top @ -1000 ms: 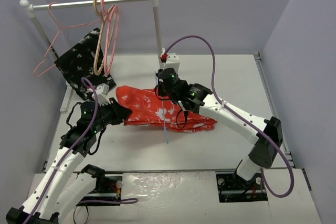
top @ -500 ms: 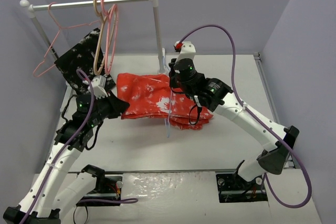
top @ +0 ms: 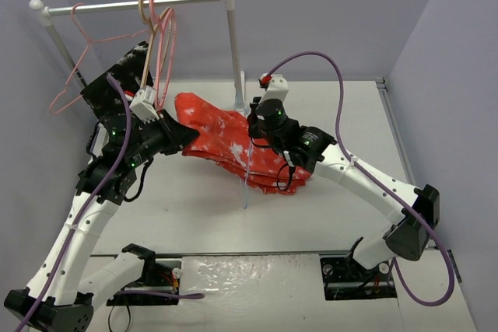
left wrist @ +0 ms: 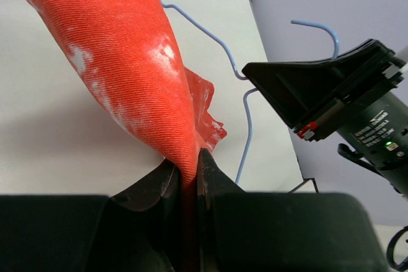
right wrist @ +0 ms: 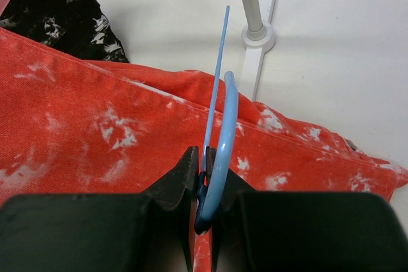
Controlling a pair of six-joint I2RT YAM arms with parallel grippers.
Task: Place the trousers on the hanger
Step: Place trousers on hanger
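trousers [top: 226,141], red-orange with white speckles, lie bunched at the centre of the white bench [top: 194,215], with one end raised toward the upper left. there the left gripper [left wrist: 189,165] has its jaws clenched on a fold of the cloth. the right gripper [right wrist: 207,173], just right of centre above the trousers, has its jaws clamped on the light-blue wire hanger [right wrist: 221,125], whose thin wire crosses over the cloth.

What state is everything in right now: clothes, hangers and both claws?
Trousers: bunched on the table, one end pinched.
Blue hanger: gripped, held over the trousers.
Left claw: shut on the trousers.
Right claw: shut on the blue hanger.
Pink hangers: hooked on the rail.
Black garment: spread below the rail.
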